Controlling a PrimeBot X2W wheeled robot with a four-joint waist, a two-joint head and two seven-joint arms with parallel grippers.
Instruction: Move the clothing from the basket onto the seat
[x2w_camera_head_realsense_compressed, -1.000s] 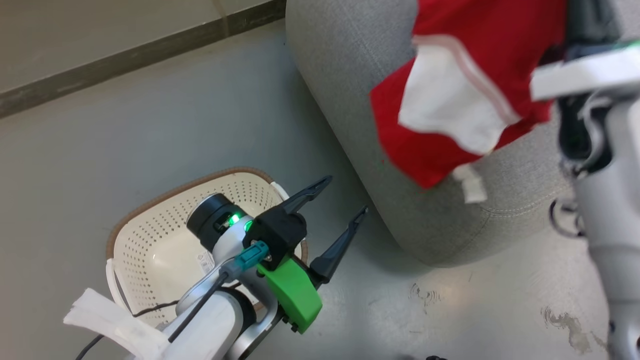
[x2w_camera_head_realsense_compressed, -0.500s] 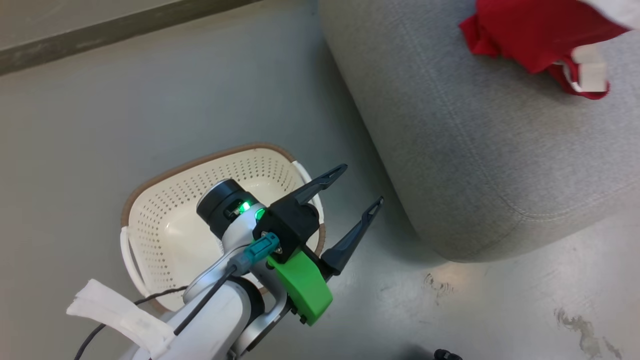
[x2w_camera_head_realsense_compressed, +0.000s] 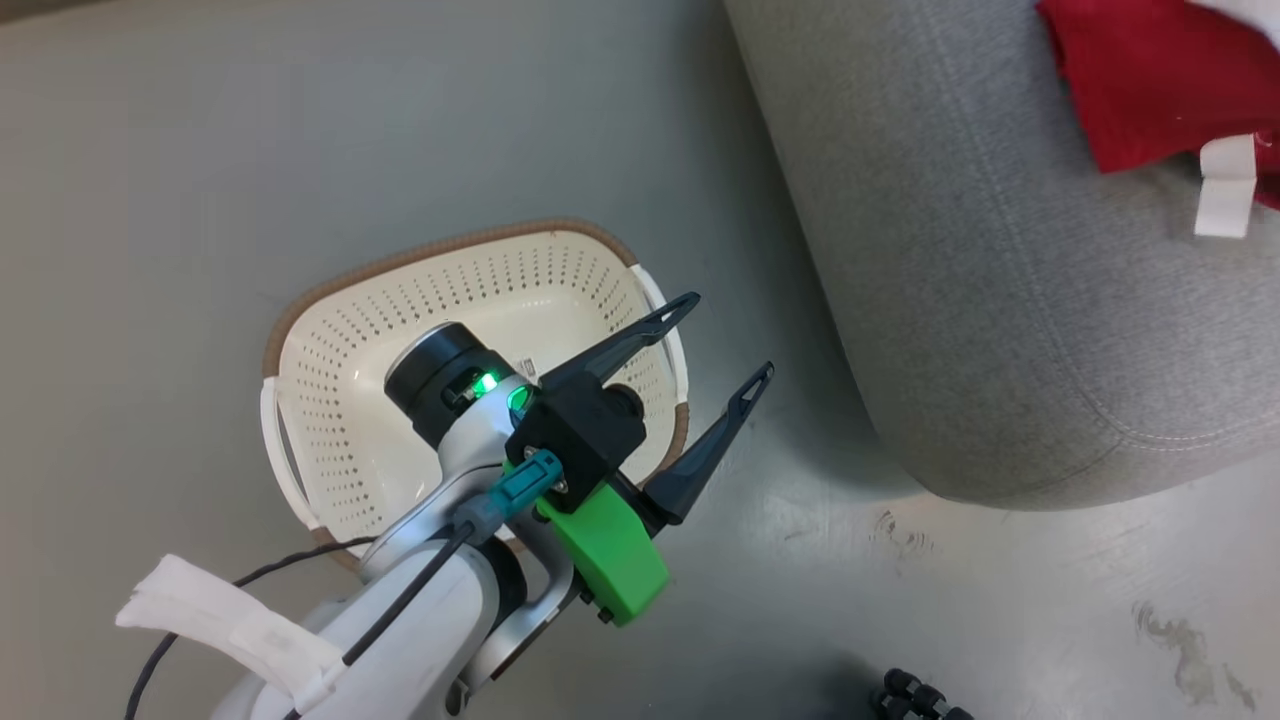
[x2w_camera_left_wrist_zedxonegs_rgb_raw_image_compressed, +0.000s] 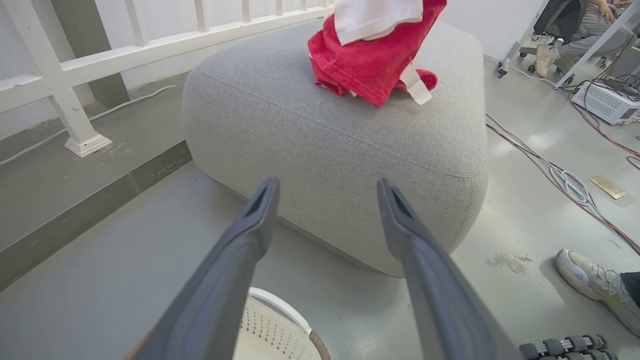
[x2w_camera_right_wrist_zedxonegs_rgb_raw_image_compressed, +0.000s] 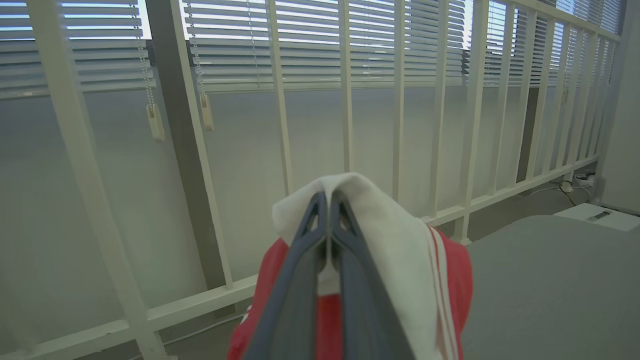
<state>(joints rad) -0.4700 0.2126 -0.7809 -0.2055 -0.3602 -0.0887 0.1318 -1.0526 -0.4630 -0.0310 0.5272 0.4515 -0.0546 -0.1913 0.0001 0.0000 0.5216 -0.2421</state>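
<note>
Red clothing (x2w_camera_left_wrist_zedxonegs_rgb_raw_image_compressed: 372, 70) touches the seat (x2w_camera_left_wrist_zedxonegs_rgb_raw_image_compressed: 300, 140), well inside edges.

Bright, even; blinds (x2w_camera_right_wrist_zedxonegs_rgb_raw_image_compressed: 300, 45) backlit; soft shadow under seat (x2w_camera_head_realsense_compressed: 1000, 300).

Bare floor (x2w_camera_head_realsense_compressed: 800, 470) between basket (x2w_camera_head_realsense_compressed: 330, 420) and seat (x2w_camera_left_wrist_zedxonegs_rgb_raw_image_compressed: 340, 150): I read it as passable. The left gripper (x2w_camera_head_realsense_compressed: 731, 333), jaws apart, overhangs the basket's seat-side rim. Seat's near top free up to the clothing (x2w_camera_left_wrist_zedxonegs_rgb_raw_image_compressed: 370, 65). Railing (x2w_camera_left_wrist_zedxonegs_rgb_raw_image_compressed: 150, 47) behind; cables (x2w_camera_left_wrist_zedxonegs_rgb_raw_image_compressed: 565, 177) and a shoe (x2w_camera_left_wrist_zedxonegs_rgb_raw_image_compressed: 590, 280) beside.
</note>
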